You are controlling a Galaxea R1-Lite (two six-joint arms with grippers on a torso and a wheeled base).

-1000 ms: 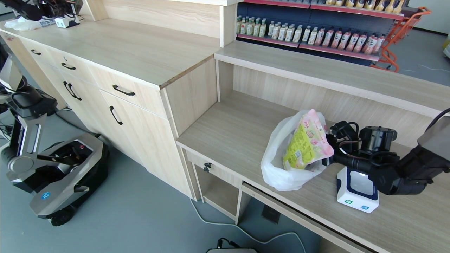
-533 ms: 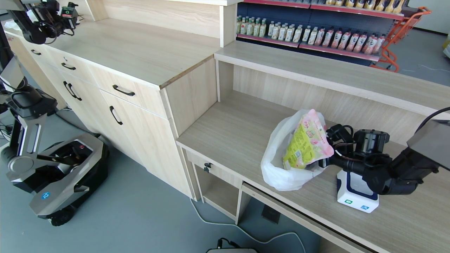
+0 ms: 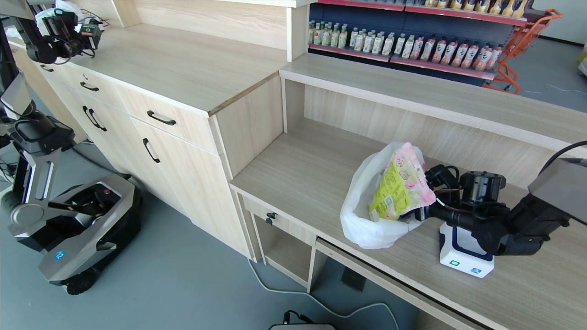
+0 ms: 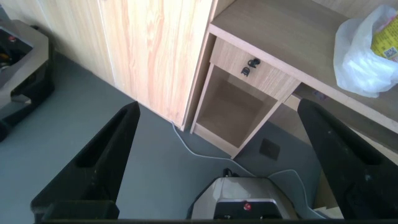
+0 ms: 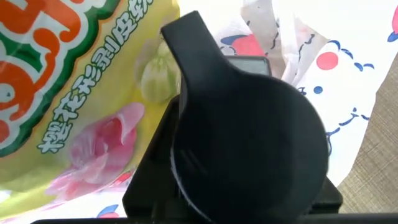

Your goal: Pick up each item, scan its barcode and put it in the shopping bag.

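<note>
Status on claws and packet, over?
Left claw open, empty. Right claw against yellow-pink snack packet, upright in white plastic bag. Nothing in the way.

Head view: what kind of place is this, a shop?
Probably a small shop's checkout: rows of drink bottles on red shelves, an orange wire trolley, and a white-and-blue box scanner beside a white plastic shopping bag on the pale wooden counter.

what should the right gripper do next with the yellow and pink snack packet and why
Probably open now and let it go: the yellow and pink snack packet stands in the white plastic shopping bag, the right gripper at its lower edge.
</note>
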